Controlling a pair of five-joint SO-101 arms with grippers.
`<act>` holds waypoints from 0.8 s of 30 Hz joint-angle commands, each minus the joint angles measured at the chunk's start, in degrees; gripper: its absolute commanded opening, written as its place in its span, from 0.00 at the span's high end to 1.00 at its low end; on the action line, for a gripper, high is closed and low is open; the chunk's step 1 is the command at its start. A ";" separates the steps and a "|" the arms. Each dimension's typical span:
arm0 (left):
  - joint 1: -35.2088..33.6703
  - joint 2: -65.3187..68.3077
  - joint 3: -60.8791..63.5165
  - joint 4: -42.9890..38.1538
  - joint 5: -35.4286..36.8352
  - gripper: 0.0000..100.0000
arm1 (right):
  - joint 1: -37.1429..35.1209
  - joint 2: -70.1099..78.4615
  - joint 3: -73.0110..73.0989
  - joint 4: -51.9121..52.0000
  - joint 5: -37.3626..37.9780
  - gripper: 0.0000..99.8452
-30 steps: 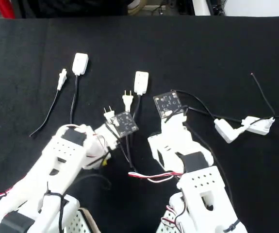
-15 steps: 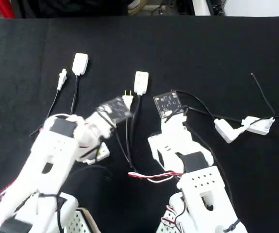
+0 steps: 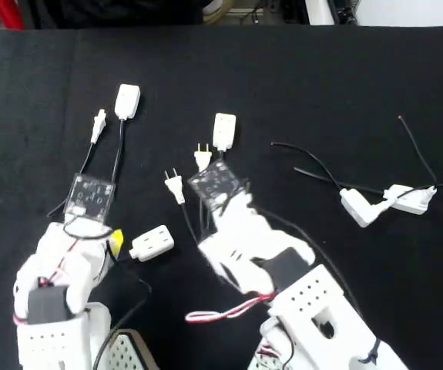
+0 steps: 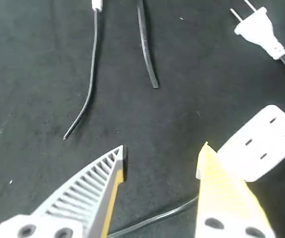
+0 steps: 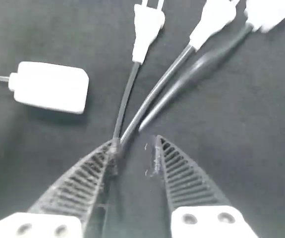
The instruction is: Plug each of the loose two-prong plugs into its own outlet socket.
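Hidden: both cords [image 3: 184,214] slip under the right gripper [image 5: 136,143].
Plugs: near plug [image 3: 174,185] and far plug [image 3: 202,156] lie mid-table, prongs pointing away from the arms.
Left gripper [image 4: 163,148]: spread wide, empty, just beside the outlet block [image 4: 261,141].
Right gripper: fingers apart over the cords.

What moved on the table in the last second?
The left gripper swung left, away from the loose plug, uncovering the outlet block. The right gripper swung left to the plug cords. Both are open, holding nothing. The plugs and the sockets stayed put.
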 commanded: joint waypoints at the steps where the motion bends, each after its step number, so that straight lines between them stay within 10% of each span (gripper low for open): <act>1: -3.38 -6.68 2.77 1.49 0.62 0.75 | -3.60 0.22 -2.51 -6.86 -0.62 0.86; 24: -5.41 -6.59 8.22 0.44 -1.93 0.76 | -0.26 56.66 -29.67 -23.12 5.36 0.86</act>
